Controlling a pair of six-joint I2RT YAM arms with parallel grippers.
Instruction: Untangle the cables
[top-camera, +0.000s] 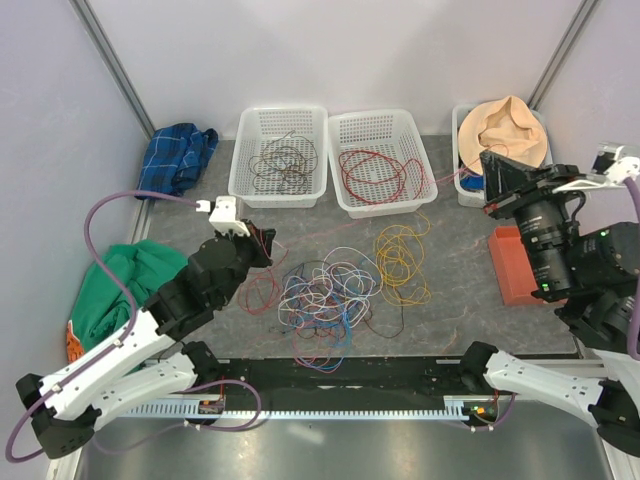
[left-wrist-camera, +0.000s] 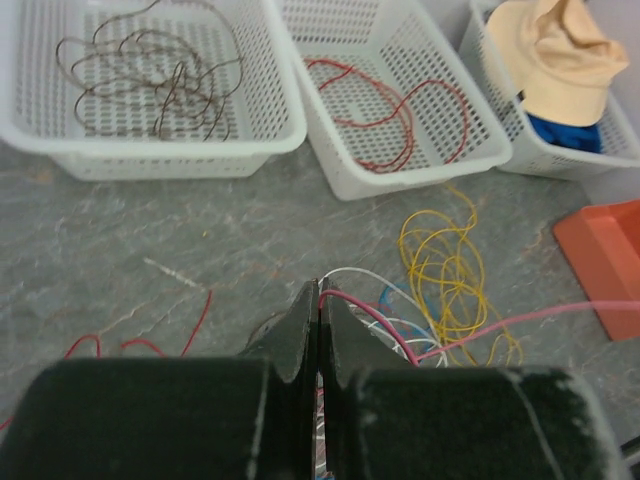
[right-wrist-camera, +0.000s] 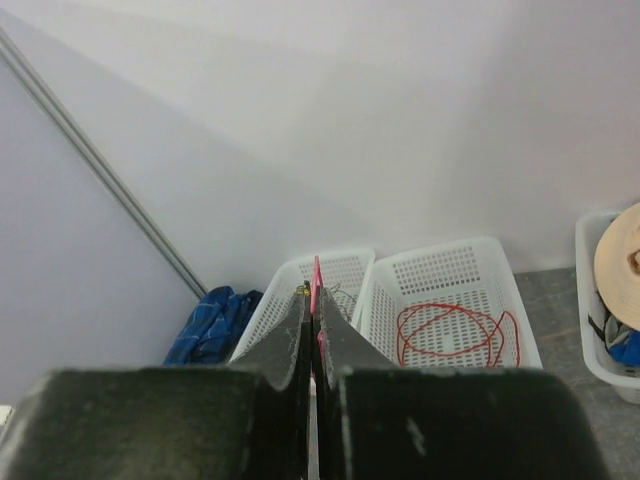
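A thin pink cable (left-wrist-camera: 500, 326) runs taut between my two grippers. My left gripper (top-camera: 266, 243) is shut on one part of it (left-wrist-camera: 321, 290), just left of the loose tangle of white, blue, purple and red cables (top-camera: 325, 295) on the grey table. My right gripper (top-camera: 485, 182) is raised at the right and shut on the cable's other end (right-wrist-camera: 317, 268). A yellow cable (top-camera: 401, 256) lies coiled right of the tangle. A dark brown cable (top-camera: 282, 158) lies in the left white basket (top-camera: 243, 190), a red cable (top-camera: 375, 170) in the middle basket (top-camera: 345, 200).
A third white basket (top-camera: 462, 190) at the back right holds a tan hat (top-camera: 505, 128) over blue cloth. An orange-red box (top-camera: 512, 268) sits at the right. A blue checked cloth (top-camera: 178, 155) lies at the back left and a green cloth (top-camera: 130, 280) at the left edge.
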